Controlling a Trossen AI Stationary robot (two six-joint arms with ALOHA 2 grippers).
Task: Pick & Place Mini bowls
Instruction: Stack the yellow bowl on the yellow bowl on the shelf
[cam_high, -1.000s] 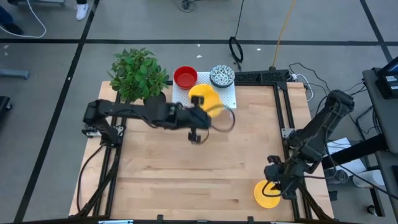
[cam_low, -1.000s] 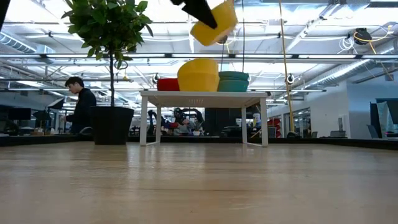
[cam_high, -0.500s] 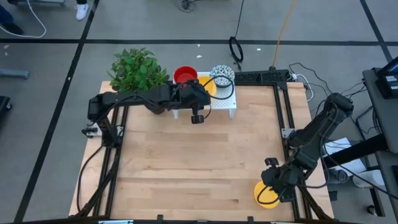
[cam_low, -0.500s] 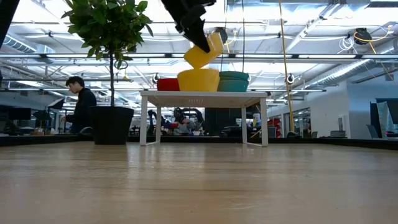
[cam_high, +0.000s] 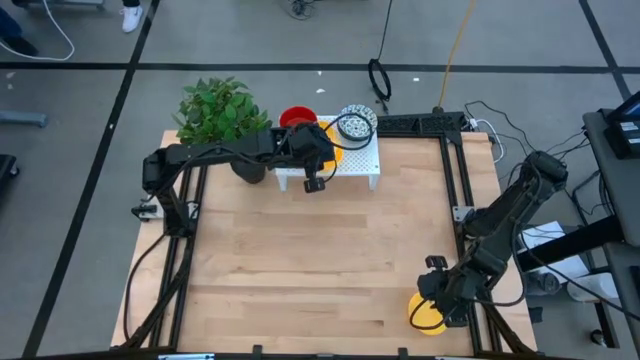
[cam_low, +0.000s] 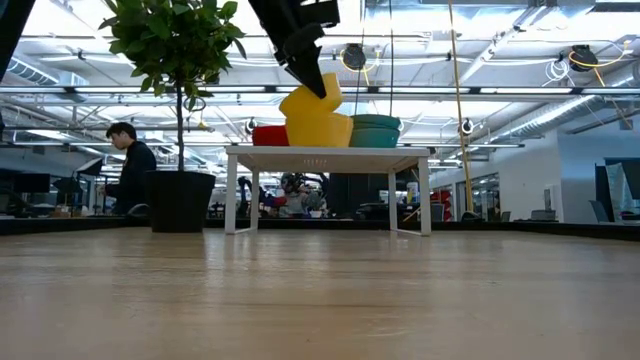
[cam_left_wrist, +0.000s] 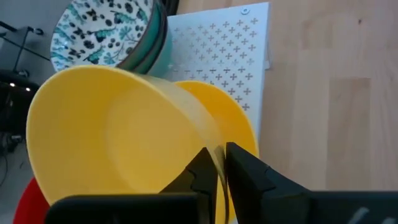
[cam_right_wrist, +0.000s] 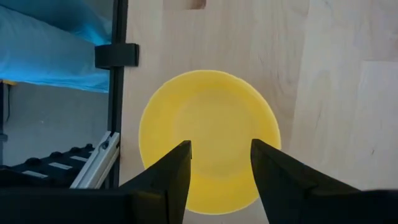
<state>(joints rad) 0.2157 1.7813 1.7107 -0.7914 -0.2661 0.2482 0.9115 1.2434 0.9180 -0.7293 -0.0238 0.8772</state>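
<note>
Handling first: I judge the mini bowls to be light, rigid and smooth-walled, so a pinch on the rim is the sensible hold, one finger inside the wall and one outside. A smooth wall may slip or swing under such a narrow grip, and I cannot tell from here whether they would chip if dropped.

My left gripper (cam_left_wrist: 217, 168) is pinched tight on the rim of a yellow bowl (cam_left_wrist: 112, 130), which hangs tilted. In the low view that bowl (cam_low: 305, 103) sits just above, perhaps touching, the yellow stack (cam_low: 320, 130) on the white stand (cam_low: 320, 152) at the far side of the table (cam_high: 320, 260).

Contents of the stand, as I read them:
- a red bowl (cam_high: 295, 117) nearest the potted plant (cam_high: 220, 115);
- the yellow stack in the middle, largely hidden from above by my arm;
- a patterned stack (cam_left_wrist: 102, 28), white with dark markings, at the other end.
I cannot count how many bowls each stack holds.

My right gripper (cam_right_wrist: 221, 168) is over the near right corner of the table, fingers spread apart, both above a single yellow bowl (cam_right_wrist: 208, 137) lying upright and empty on the wood beside the table frame (cam_right_wrist: 118, 56). It is not gripping anything; I cannot tell whether the fingers touch the bowl.
</note>
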